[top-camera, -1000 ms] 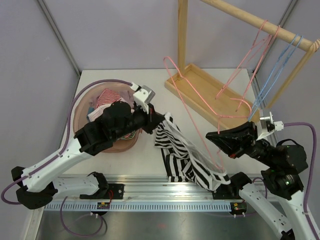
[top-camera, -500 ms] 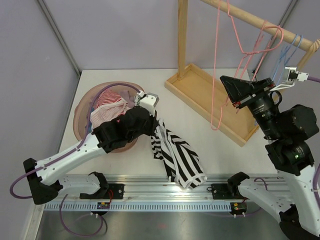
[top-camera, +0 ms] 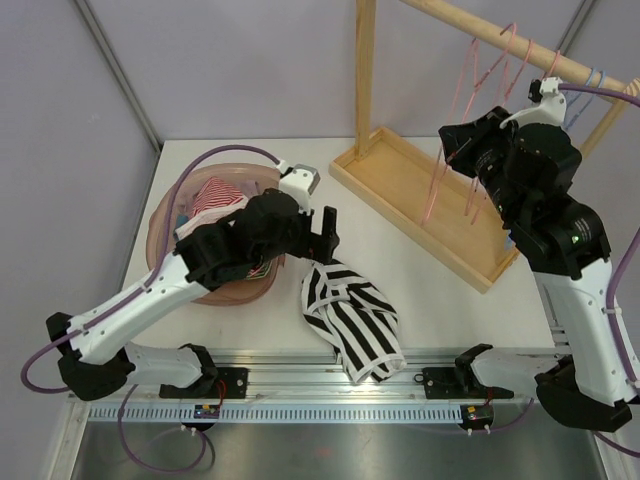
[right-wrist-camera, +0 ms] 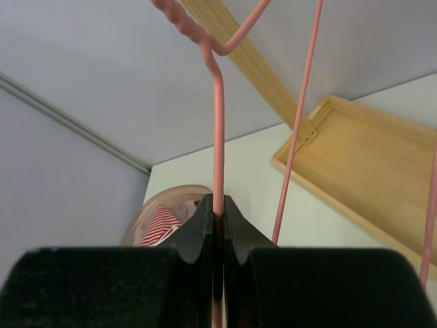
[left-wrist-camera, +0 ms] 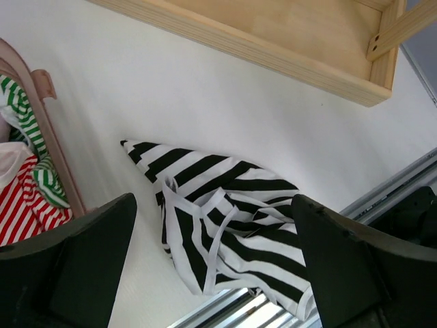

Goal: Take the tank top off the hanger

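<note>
The tank top (top-camera: 352, 325), striped black and white, lies crumpled on the table (top-camera: 420, 270) at the lower centre of the top view. It is off the hanger, and its near edge reaches over the front rail (top-camera: 300, 385). The left gripper (top-camera: 326, 235) hovers above its far end, fingers spread wide and empty, just right of the pink basket (top-camera: 160, 225) of clothes. At upper right the right gripper (right-wrist-camera: 217, 213) is clamped on one shoulder arm of a bare pink hanger (right-wrist-camera: 218, 130), raised beside the wooden rack (top-camera: 365, 80).
</note>
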`<state>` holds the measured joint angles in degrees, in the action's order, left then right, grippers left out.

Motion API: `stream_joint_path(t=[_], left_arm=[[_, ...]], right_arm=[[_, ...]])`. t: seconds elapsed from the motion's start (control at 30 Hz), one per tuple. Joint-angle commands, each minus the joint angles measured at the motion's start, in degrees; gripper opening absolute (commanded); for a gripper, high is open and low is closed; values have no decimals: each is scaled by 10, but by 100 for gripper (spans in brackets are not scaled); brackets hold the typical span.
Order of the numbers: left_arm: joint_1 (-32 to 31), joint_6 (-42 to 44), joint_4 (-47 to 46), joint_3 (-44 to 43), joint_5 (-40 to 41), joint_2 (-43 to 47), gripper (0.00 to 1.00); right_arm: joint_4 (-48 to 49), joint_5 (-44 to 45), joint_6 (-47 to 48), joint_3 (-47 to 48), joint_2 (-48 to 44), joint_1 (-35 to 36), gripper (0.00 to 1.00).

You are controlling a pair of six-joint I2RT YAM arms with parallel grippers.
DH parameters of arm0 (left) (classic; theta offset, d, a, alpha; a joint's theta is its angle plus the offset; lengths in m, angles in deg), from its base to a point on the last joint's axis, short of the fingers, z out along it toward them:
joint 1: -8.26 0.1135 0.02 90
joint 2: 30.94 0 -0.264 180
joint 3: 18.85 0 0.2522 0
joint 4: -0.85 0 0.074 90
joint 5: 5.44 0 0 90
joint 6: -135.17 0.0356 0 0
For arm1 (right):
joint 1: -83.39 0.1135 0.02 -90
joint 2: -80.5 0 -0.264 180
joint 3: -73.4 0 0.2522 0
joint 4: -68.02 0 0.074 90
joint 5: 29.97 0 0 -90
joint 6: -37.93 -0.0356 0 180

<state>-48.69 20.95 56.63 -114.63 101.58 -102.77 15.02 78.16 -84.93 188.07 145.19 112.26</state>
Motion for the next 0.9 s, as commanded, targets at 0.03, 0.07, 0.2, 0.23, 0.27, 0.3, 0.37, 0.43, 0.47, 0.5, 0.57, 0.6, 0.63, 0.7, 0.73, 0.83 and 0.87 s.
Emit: stream_joint_path(t=[0.03,0.07,0.2,0.23,0.27,0.3,0.37,0.43,0.47,0.5,0.57,0.6,0.63,0.7,0.73,0.83,0.87], left_arm=[[2,8,69,-3,23,69,99],[2,10,75,3,26,79,99],[-3,12,100,32,27,133,99],[-4,12,110,36,27,154,99],[-4,13,113,48,27,164,99],[-4,14,115,52,24,176,99],[-3,18,118,66,19,208,99],[-4,16,126,71,20,233,99],[-4,16,128,75,20,240,99],[-4,16,133,77,23,246,99],[-3,17,134,86,32,264,99],[-4,22,135,89,36,268,99],[-4,21,137,92,48,271,99],[-4,23,138,99,59,276,99],[-4,23,137,100,61,277,99],[-3,24,127,110,52,279,99],[-3,24,123,114,52,280,99]], right_arm=[[-22,88,40,87,46,1,0],[-22,94,43,92,55,1,0],[-25,132,69,153,119,-2,0],[-29,138,73,164,129,-3,0],[-29,141,77,174,139,-8,0],[-29,155,86,191,156,-13,0],[-42,150,78,203,171,-50,0],[-49,118,62,206,184,-83,0],[-40,114,52,182,178,-99,0],[-30,114,51,164,171,-100,0],[1,118,43,103,156,-100,0],[10,118,41,84,140,-99,0],[16,118,39,67,135,-100,0],[24,110,32,26,116,-100,0],[28,108,30,13,108,-100,0],[46,103,26,-34,79,-100,0],[51,100,28,-47,74,-99,0]])
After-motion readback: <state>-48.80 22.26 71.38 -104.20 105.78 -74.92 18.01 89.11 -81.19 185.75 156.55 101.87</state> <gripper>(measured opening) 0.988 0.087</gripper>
